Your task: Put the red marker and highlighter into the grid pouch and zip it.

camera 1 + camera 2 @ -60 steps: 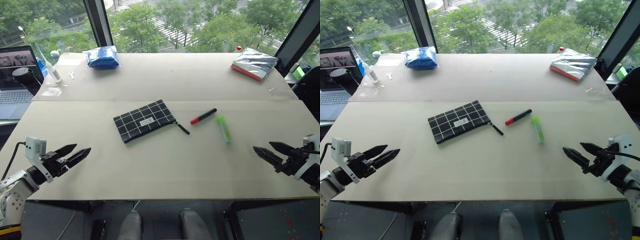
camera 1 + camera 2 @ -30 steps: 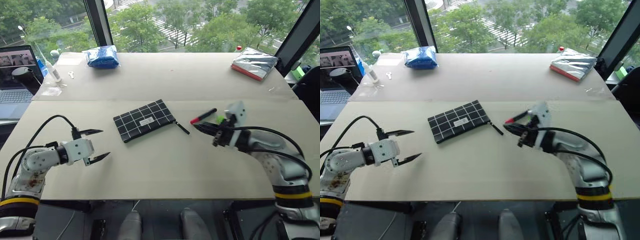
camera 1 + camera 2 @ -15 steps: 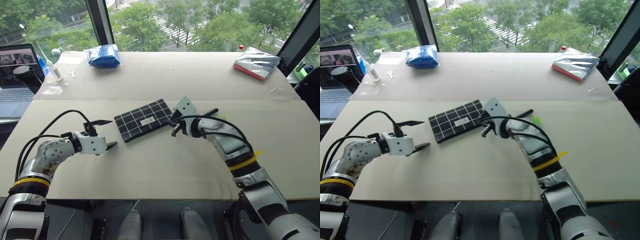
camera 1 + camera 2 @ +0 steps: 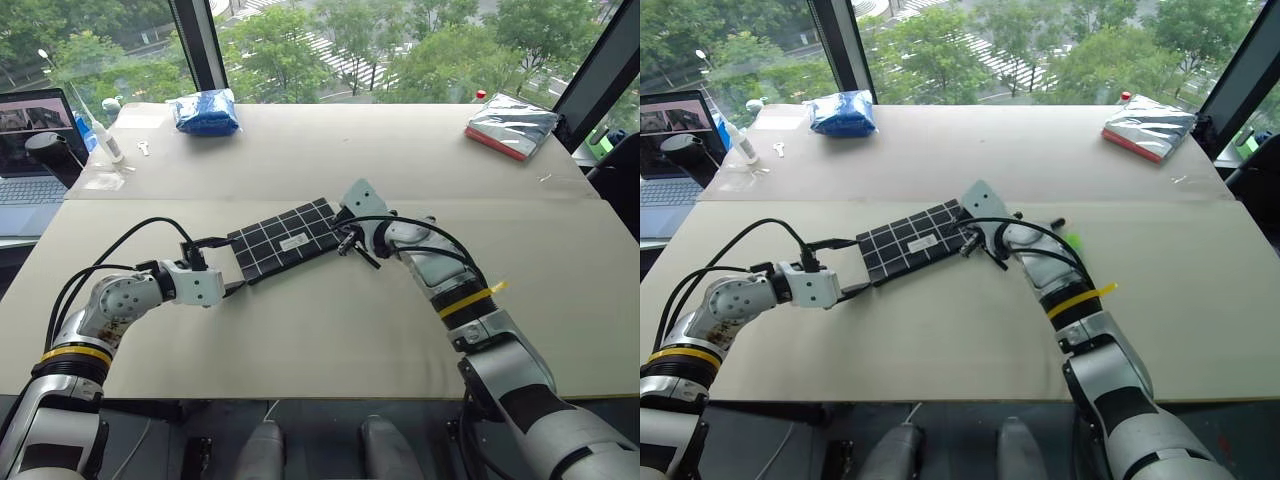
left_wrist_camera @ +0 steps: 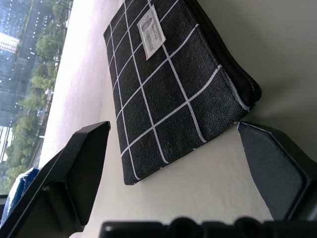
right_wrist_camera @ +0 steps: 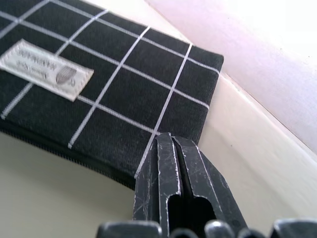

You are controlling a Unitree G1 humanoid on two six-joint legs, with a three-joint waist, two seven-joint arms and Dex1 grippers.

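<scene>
While the grid pouch (image 4: 288, 240) lies flat, we bracket both ends.
Our left gripper (image 5: 173, 168) is spread wide at one end; our right gripper (image 6: 171, 148), pressed together, meets the other.

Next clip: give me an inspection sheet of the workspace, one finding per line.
Surface: pale table, two boards joined by a seam.
Job's things: grid pouch flat, mid-table; highlighter partly hidden behind right arm; red marker mostly hidden.
Clutter: blue bag, silver packet, white bottle along far edge.
End effectors: left end effector open at pouch's left end; right end effector shut at its right end.
Cables: black cable on left arm.
Surroundings: laptop, windows, trees.
</scene>
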